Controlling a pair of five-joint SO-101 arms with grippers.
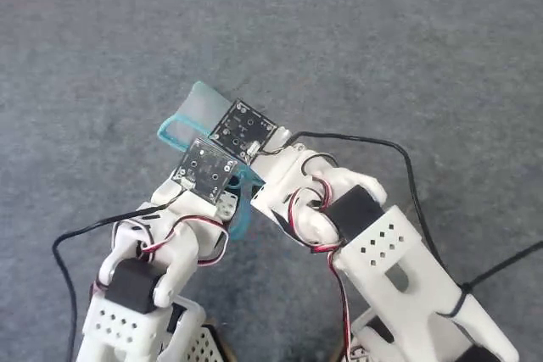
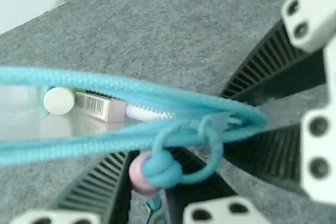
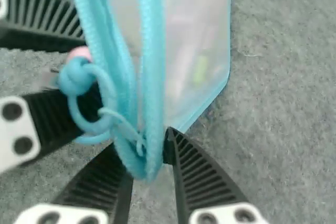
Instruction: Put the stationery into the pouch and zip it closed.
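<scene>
The clear, blue-trimmed pouch (image 1: 197,112) is at 10 o'clock from the high view's centre, over the grey counter (image 1: 424,57), with stationery (image 2: 100,107) inside. The left jaws pinch the zipper cord knot (image 2: 157,169). The right jaws clamp the zipper end (image 3: 147,156).

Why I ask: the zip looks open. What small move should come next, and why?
Probably the left gripper should draw the pull knot it holds along the zipper, away from the right gripper. The pouch gapes, stationery lies inside, and the right gripper pinches its slider end.
</scene>
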